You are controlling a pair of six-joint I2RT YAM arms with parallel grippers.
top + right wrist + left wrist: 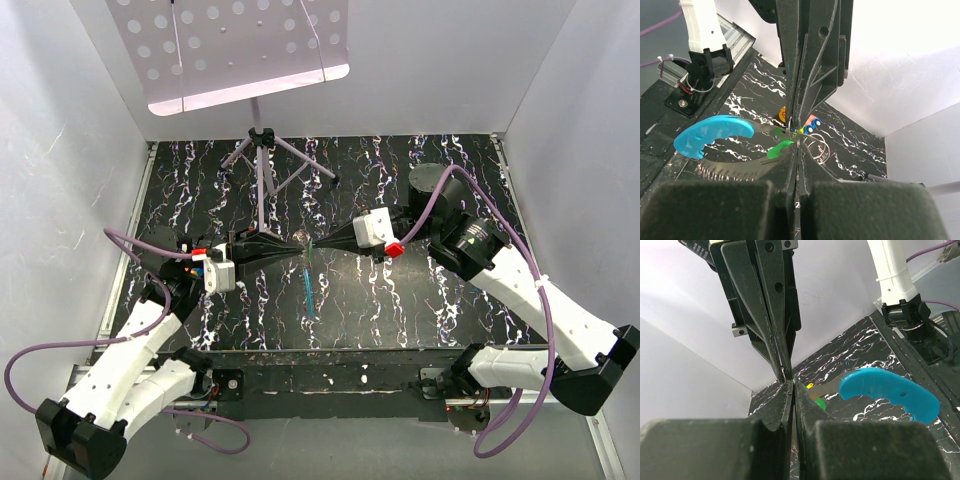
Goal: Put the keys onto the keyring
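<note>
My two grippers meet tip to tip above the middle of the marbled table (420, 290). The left gripper (300, 250) is shut, with a thin silvery keyring (789, 127) at its tips. The right gripper (320, 246) is shut. The green key head (778, 149) pokes out at its left fingertip, and also shows in the top view (310, 246) and the left wrist view (819, 403). A light-blue curved key head sits beside the ring (885, 390). It reads as a thin strip from above (308, 292).
More wire loops (818, 146) cluster by the tips, and a small coloured toy, orange (783, 113) and red-blue (813, 123), lies on the table beyond them. A toothed grey metal piece (725, 172) lies below the light-blue key head. A purple tripod (262, 165) with a perforated plate (235, 45) stands at the back. White walls enclose the table.
</note>
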